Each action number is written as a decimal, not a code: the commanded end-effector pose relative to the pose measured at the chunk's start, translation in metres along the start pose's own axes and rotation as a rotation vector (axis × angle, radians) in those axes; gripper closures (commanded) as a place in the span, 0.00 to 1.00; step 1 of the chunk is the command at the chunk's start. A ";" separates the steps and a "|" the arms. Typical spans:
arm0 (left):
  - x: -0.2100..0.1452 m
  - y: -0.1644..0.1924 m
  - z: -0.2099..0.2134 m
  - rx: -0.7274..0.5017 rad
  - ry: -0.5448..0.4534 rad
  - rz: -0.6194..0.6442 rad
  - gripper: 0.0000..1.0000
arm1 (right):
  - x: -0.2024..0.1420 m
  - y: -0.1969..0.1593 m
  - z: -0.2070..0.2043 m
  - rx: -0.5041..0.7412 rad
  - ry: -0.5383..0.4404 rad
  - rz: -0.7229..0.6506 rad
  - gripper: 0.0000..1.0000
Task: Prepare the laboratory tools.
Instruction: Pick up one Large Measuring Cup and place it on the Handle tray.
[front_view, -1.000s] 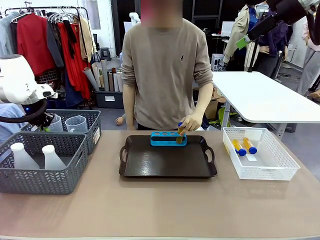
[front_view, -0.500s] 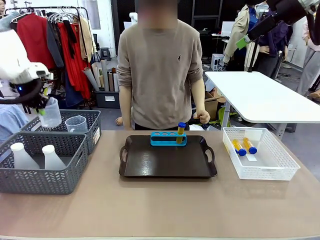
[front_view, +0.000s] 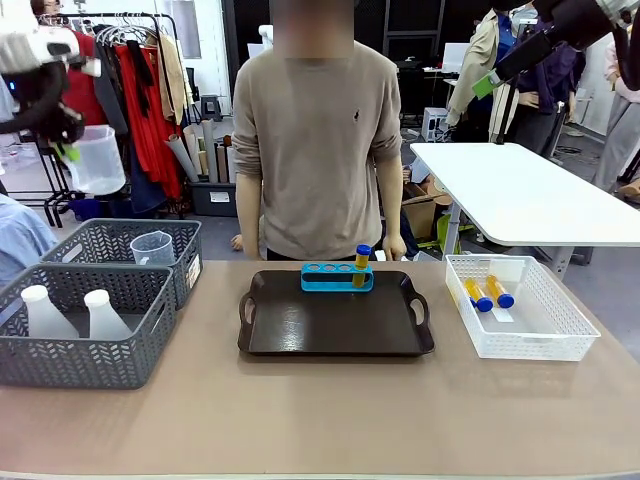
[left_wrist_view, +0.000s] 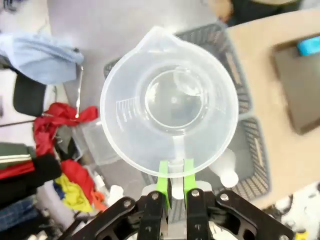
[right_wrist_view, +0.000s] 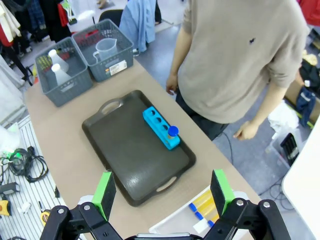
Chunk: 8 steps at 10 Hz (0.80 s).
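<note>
The left gripper (left_wrist_view: 174, 176) pinches the handle of the clear jug (left_wrist_view: 170, 100) and holds it high in the air over the grey baskets (front_view: 100, 355), while the right gripper (right_wrist_view: 162, 192) is spread wide, high above the table's right side; on the brown tray (front_view: 330, 325), one blue-capped tube (front_view: 362, 262) stands in the blue rack (front_view: 325, 280).

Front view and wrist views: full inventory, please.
tray: one, dark brown, table centre
rack: one, blue, on tray's far edge
white basket: one, right of tray
grey baskets: two, table's left
tubes: four, amber with blue caps; one upright in rack, three lying in white basket
flasks: two, white, nearer grey basket
jugs: two, clear; one in farther grey basket, one in left claw
person: one, beige top, far side
left claw: shut on jug's handle, raised
right claw: open, high above table
</note>
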<state>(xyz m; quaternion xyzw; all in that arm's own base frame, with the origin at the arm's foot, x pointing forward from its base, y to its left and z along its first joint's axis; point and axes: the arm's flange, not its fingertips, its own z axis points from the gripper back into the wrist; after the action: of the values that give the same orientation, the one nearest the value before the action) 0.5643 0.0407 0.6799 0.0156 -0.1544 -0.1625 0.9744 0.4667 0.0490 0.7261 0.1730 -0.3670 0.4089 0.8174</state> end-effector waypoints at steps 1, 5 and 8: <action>0.008 -0.006 0.054 -0.063 -0.021 -0.130 1.00 | -0.001 0.002 0.000 0.001 -0.002 0.001 0.00; -0.005 -0.060 0.147 -0.134 -0.069 -0.357 1.00 | -0.001 0.002 0.000 0.001 -0.002 0.001 0.00; -0.018 -0.081 0.186 -0.162 -0.103 -0.403 1.00 | -0.001 0.002 0.000 0.001 -0.002 0.001 0.00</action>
<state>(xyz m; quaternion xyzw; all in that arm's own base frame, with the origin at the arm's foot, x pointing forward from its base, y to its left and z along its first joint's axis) 0.4652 -0.0319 0.8350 -0.0299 -0.1808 -0.3613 0.9143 0.4667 0.0489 0.7260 0.1729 -0.3669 0.4088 0.8176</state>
